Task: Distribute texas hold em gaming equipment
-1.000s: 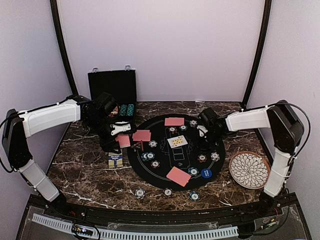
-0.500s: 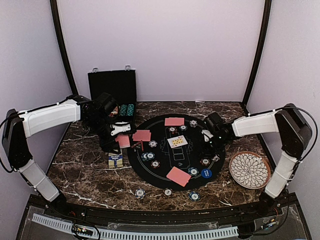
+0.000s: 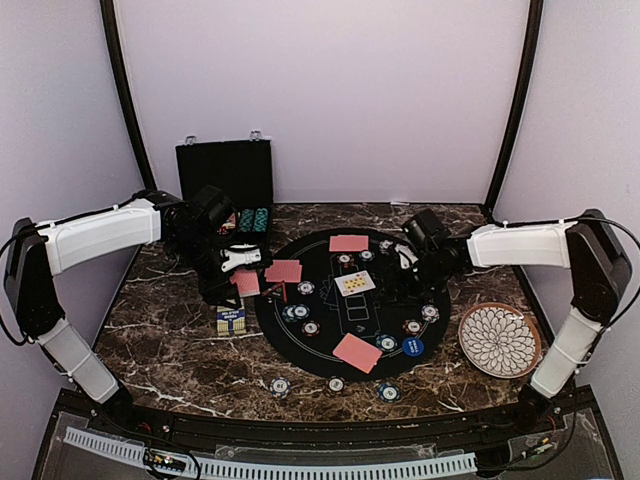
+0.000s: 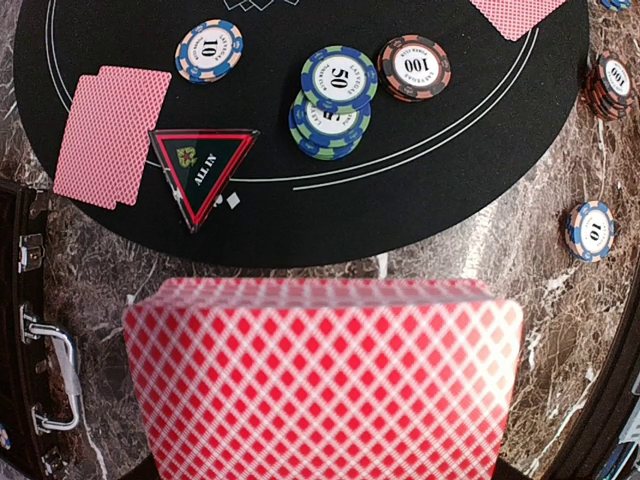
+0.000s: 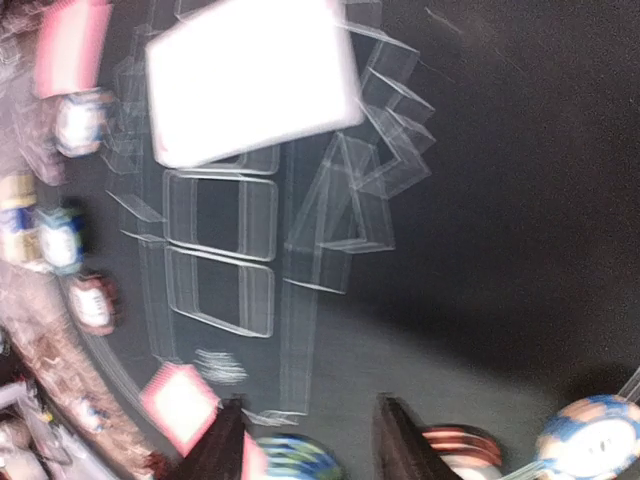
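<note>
My left gripper (image 3: 238, 264) is shut on a deck of red-backed cards (image 4: 320, 380) and holds it over the table at the left rim of the round black mat (image 3: 345, 325). The deck hides its fingers. A red triangle token (image 4: 203, 172), two dealt cards (image 4: 110, 133) and a stack of chips (image 4: 337, 90) lie on the mat just beyond. My right gripper (image 3: 412, 284) hovers open and empty over the mat's right part; its wrist view is blurred. A face-up card (image 3: 354, 283), dealt cards (image 3: 349, 243) (image 3: 357, 352) and a blue disc (image 3: 412, 347) lie on the mat.
A white patterned plate (image 3: 498, 340) sits at the right. An open black case (image 3: 225, 178) with chips stands at the back left. A card box (image 3: 231, 320) lies left of the mat. Three chips (image 3: 336, 384) lie on the marble in front of the mat.
The right arm has stretched out, its elbow swinging right, and its gripper has shifted a little over the mat's right side. The left arm and the deck have not moved.
</note>
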